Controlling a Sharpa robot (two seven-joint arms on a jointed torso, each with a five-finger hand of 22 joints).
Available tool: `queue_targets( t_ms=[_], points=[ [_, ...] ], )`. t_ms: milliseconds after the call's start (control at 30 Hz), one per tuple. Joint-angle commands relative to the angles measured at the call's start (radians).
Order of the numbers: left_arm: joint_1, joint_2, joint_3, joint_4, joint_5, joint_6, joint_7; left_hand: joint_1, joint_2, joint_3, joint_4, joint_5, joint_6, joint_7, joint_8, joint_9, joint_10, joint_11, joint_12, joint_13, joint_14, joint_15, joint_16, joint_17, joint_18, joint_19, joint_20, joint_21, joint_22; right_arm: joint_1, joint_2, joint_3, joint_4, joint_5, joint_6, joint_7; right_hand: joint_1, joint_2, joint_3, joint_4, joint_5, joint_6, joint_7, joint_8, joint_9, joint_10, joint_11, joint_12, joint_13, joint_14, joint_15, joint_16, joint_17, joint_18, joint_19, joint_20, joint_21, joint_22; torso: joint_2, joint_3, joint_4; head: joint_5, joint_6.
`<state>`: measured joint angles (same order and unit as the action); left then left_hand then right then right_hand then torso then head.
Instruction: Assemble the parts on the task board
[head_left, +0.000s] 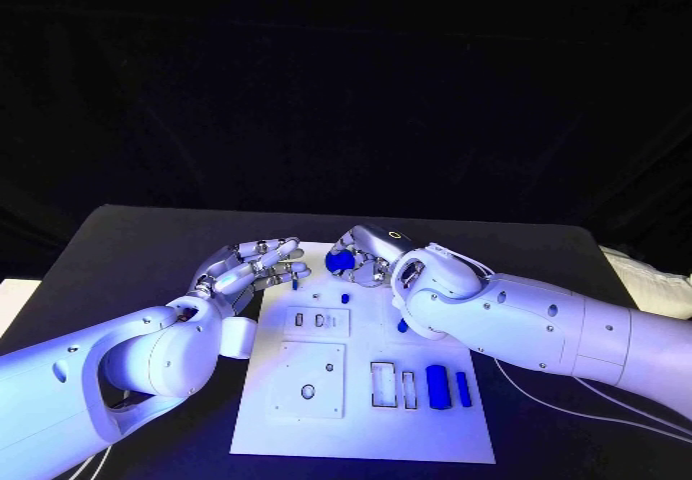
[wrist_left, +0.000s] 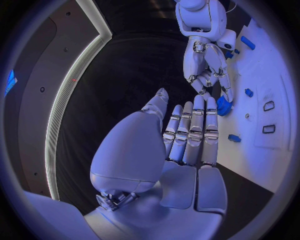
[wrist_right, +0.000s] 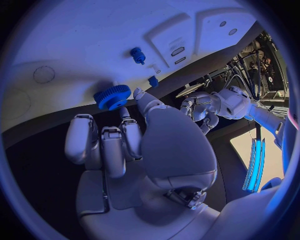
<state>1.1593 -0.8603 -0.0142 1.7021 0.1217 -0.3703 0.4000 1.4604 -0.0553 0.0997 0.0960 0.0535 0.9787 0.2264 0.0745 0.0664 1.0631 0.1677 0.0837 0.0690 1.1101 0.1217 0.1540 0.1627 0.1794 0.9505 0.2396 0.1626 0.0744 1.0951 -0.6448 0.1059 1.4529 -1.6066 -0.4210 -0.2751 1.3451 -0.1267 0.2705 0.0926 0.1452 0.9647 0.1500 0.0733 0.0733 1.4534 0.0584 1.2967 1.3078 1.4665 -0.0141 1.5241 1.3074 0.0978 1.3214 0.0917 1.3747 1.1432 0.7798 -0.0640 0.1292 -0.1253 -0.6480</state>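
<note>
Right robot hand (head_left: 368, 258): holds a blue gear (head_left: 340, 261) at its fingertips, above the far edge of the task board (head_left: 368, 430); in the right wrist view the gear (wrist_right: 112, 97) sits pinched at the tips of the fingers (wrist_right: 128, 135).
Left robot hand (head_left: 257, 266): holds nothing, fingers stretched out and slightly apart, raised just beside the right robot hand near the board's far left corner; the left wrist view shows its fingers (wrist_left: 190, 132) straight and side by side.
Blue gear: round, toothed rim, deep blue, darker at the centre; partly covered by the fingers around it.
Task board: white rectangular plate in the middle of the black table (head_left: 144, 240), with raised square panels holding slots and round holes.
Blue parts on board: two upright oblong pieces (head_left: 437, 386) near the board's right edge, next to empty rectangular slots; a small peg (head_left: 348, 296) near the far edge.
Hidden: the board's far right area lies under the right arm; a small blue piece (head_left: 402, 325) shows at the arm's edge, its shape unclear.
Hard to make out: whether the small parts stand in holes or lie loose.
</note>
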Motion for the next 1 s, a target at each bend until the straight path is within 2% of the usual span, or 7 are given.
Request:
queue_targets(
  t_ms=[33,267,500,733,900,1000],
  points=[
    [0.001,0.000,0.001,0.003,0.001,0.021,0.005,-0.002,0.011,0.001,-0.006,-0.004,-0.004,0.005,-0.006,-0.001,0.000,0.005,-0.003,-0.001,0.006,0.003,-0.007,0.002,0.004,0.007,-0.002,-0.005,-0.001,-0.002,-0.002,0.000,0.005,0.006,0.007,0.008,0.003,0.005,0.000,0.004,0.002,0.007,0.002,0.004,0.000,0.005,0.003,0.004,0.054,0.084,0.004,0.006,0.163,-0.011,0.002,0.007,0.006,0.001,0.000,-0.0004,0.0004,0.000,-0.001],
    [0.001,-0.001,0.001,0.003,0.001,0.020,0.005,-0.002,0.011,0.001,-0.006,-0.004,-0.004,0.005,-0.006,-0.001,0.000,0.005,-0.003,-0.001,0.006,0.003,-0.007,0.002,0.004,0.007,-0.002,-0.005,-0.001,-0.005,-0.010,0.000,0.012,0.010,0.010,0.006,0.000,0.008,-0.001,0.008,0.001,0.014,0.000,0.005,0.000,0.006,0.002,0.006,0.056,0.084,0.003,0.006,0.163,-0.011,0.002,0.006,0.006,0.002,0.000,-0.0004,-0.0002,0.001,-0.003],
    [0.001,-0.001,0.001,0.003,0.001,0.020,0.005,-0.002,0.011,0.001,-0.006,-0.004,-0.004,0.005,-0.006,-0.001,0.000,0.005,-0.003,-0.001,0.006,0.003,-0.007,0.002,0.004,0.007,-0.002,-0.005,-0.001,-0.010,-0.016,0.000,0.021,0.019,-0.054,0.030,0.004,0.014,0.004,0.007,0.013,0.021,-0.001,0.004,-0.001,0.009,0.000,0.011,0.061,0.085,0.001,0.008,0.167,-0.012,0.006,0.005,0.010,0.008,0.000,-0.0001,0.0003,0.001,-0.001],
    [0.001,-0.001,0.001,0.002,0.001,0.021,0.005,-0.002,0.011,0.001,-0.006,-0.004,-0.004,0.005,-0.006,-0.001,0.000,0.005,-0.003,-0.001,0.006,0.003,-0.007,0.002,0.004,0.007,-0.002,-0.005,-0.001,-0.017,-0.022,0.002,0.037,0.041,-0.151,0.080,0.006,0.014,0.005,0.006,0.017,0.024,-0.001,0.004,-0.001,0.010,0.000,0.013,0.062,0.085,0.001,0.008,0.169,-0.013,0.009,0.005,0.012,0.014,0.000,0.0003,-0.0003,0.001,0.001],
    [0.001,-0.002,0.001,0.002,0.001,0.021,0.005,-0.002,0.011,0.001,-0.006,-0.004,-0.004,0.005,-0.006,-0.001,0.000,0.005,-0.003,-0.001,0.006,0.003,-0.007,0.002,0.004,0.007,-0.002,-0.005,-0.001,-0.020,-0.027,0.004,0.043,0.051,-0.181,0.098,0.007,0.014,0.006,0.005,0.019,0.025,-0.002,0.003,-0.001,0.010,-0.001,0.012,0.062,0.085,0.001,0.008,0.169,-0.013,0.009,0.004,0.012,0.014,0.000,0.0000,0.0001,0.000,0.000],
    [0.001,-0.002,0.001,0.002,0.001,0.021,0.005,-0.002,0.011,0.001,-0.006,-0.004,-0.004,0.005,-0.006,-0.001,0.000,0.005,-0.003,-0.001,0.006,0.003,-0.007,0.002,0.004,0.007,-0.002,-0.005,-0.001,-0.021,-0.029,0.006,0.042,0.054,-0.174,0.090,0.007,0.014,0.006,0.005,0.019,0.025,-0.002,0.003,-0.001,0.010,-0.001,0.012,0.062,0.085,0.001,0.008,0.169,-0.013,0.009,0.004,0.012,0.014,0.000,-0.0002,0.0000,0.000,0.000]
  ],
)
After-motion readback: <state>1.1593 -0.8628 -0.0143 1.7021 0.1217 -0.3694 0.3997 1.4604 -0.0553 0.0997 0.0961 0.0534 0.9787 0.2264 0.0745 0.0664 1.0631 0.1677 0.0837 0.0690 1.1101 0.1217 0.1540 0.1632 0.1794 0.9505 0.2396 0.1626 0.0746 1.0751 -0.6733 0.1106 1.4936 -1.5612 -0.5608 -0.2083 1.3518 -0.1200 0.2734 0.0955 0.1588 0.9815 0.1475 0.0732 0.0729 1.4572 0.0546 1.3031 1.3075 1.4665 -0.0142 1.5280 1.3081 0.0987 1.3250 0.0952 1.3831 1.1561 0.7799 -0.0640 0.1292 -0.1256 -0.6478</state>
